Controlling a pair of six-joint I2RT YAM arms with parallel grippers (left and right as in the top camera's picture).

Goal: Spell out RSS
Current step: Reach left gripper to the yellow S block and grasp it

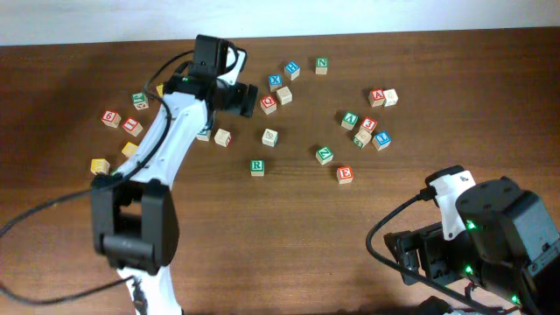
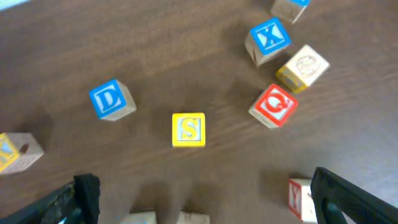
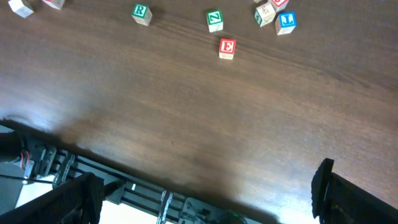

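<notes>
A yellow S block (image 2: 188, 129) lies on the table in the left wrist view, just ahead of my open, empty left gripper (image 2: 205, 208). In the overhead view that gripper (image 1: 246, 97) hovers over the far block cluster and hides the S block. A green R block (image 1: 256, 166) sits alone mid-table and also shows in the right wrist view (image 3: 141, 13). My right gripper (image 3: 205, 196) is open and empty above the table's front edge, at the bottom right of the overhead view (image 1: 406, 256). I see no second S.
Around the S block lie a blue D (image 2: 112, 99), a blue X (image 2: 269, 38), a red Q (image 2: 273, 106), a cream block (image 2: 303, 67) and a red Y block (image 2: 300, 198). A green Z (image 3: 214, 20), a red E (image 3: 227, 48) and a blue L (image 3: 285, 22) lie right of the R.
</notes>
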